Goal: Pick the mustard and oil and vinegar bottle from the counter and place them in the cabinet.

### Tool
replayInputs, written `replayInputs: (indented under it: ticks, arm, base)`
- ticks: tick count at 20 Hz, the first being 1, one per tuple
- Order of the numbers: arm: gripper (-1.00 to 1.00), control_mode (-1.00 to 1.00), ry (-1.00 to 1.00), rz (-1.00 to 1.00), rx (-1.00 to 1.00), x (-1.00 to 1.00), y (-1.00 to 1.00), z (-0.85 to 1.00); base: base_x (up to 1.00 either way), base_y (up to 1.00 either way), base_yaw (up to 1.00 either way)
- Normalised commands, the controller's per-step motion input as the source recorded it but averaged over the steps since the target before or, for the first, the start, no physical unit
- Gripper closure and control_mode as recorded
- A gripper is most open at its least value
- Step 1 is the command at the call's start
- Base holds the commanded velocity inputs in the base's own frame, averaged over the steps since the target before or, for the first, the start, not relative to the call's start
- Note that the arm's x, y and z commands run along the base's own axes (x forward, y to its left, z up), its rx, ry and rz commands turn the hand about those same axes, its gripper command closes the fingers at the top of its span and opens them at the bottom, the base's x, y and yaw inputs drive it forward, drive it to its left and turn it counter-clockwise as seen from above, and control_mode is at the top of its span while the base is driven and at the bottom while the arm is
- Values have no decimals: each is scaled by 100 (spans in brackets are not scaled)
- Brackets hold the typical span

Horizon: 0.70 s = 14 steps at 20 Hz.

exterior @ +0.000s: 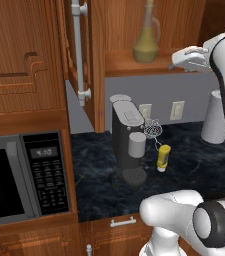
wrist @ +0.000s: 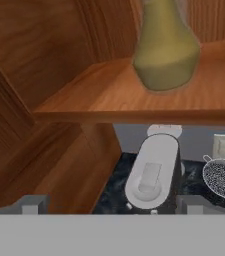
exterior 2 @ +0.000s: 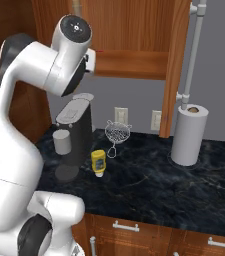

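On the reddish-brown wooden cabinet (exterior: 134,62) shelf, the olive-gold glass cruet (exterior: 146,40) stands delivered. The end effector (exterior: 181,59) hangs spread, empty. The yellow squeeze bottle (exterior: 163,157) awaits on the dark marbled worktop (exterior: 194,165).

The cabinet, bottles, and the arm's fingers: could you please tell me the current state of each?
Cabinet: door open, swung out to the left.
Oil and vinegar bottle: upright on the cabinet shelf, stopper in, not held.
Mustard: standing cap-down on the counter, untouched.
Gripper: fingers open, empty, at shelf height beside the oil and vinegar bottle.
Microwave: door shut.
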Motion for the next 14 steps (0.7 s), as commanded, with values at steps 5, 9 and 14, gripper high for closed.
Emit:
replayInputs:
  ticks: [5,9,14]
  arm:
    - [-100,-100,0,19,-16,-45,0,-62]
    - [-100,-100,2,17,-17,-27,0,-60]
    - [-100,-100,3,12,-15,-18,0,-53]
  base:
    - [0,0,0]
    - [0,0,0]
    - [0,0,0]
